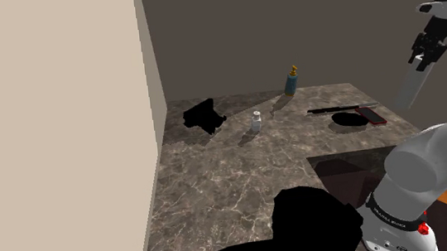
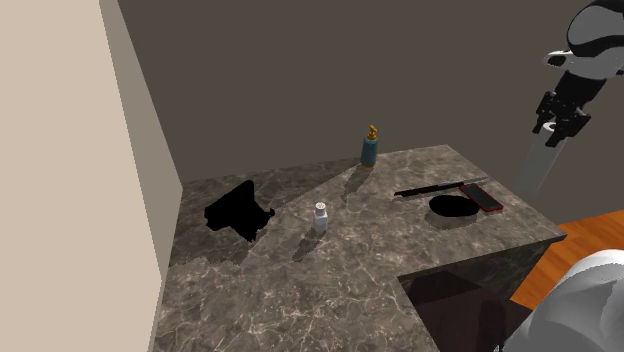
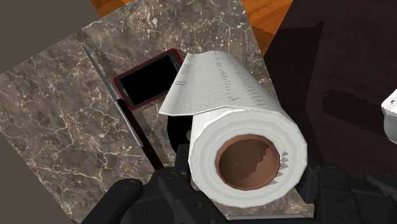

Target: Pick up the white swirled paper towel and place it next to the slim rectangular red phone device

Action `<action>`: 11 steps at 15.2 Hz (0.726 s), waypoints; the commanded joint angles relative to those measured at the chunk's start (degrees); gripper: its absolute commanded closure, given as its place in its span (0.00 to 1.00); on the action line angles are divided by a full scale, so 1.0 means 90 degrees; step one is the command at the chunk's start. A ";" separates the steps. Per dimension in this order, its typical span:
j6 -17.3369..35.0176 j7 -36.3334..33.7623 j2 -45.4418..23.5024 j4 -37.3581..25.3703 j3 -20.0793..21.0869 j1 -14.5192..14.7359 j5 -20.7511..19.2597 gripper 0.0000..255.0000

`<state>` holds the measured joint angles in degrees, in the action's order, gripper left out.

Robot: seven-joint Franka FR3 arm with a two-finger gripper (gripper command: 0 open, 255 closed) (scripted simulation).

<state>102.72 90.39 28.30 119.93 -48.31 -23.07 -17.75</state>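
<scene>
Where the plain beige wall ends at the shoulder view's left, the dark marbled stone tabletop begins. A jagged pure black shape lies on it near the back corner. To the right of that shape a small pale shaker stands upright. Further back stands a teal bottle with a gold pump top, also upright. Right again, a long thin black knife-like blade lies flat, with a flat black oval patch just in front of it; whether that patch is a dish or a shadow I cannot tell. The slim red rectangular phone, black-screened, lies flat beside the oval, near the tabletop's right edge. Above and to the right of the phone, clear of the tabletop, the black end effector points downward, clasping the white embossed paper towel roll, which hangs in the air beneath it. In the wrist view the roll sits between the two black fingers. Its brown cardboard core faces the camera, and a loose sheet lifts toward the phone.
</scene>
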 commanded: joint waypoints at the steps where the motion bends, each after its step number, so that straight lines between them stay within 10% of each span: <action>1: 0.0162 0.0006 0.0009 0.0162 -0.0049 -0.0016 -0.0032 1.00; 11: 0.1017 0.0023 -0.0090 0.0903 -0.0346 -0.0015 -0.0134 1.00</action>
<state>111.18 90.52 27.69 127.61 -51.09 -23.28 -18.94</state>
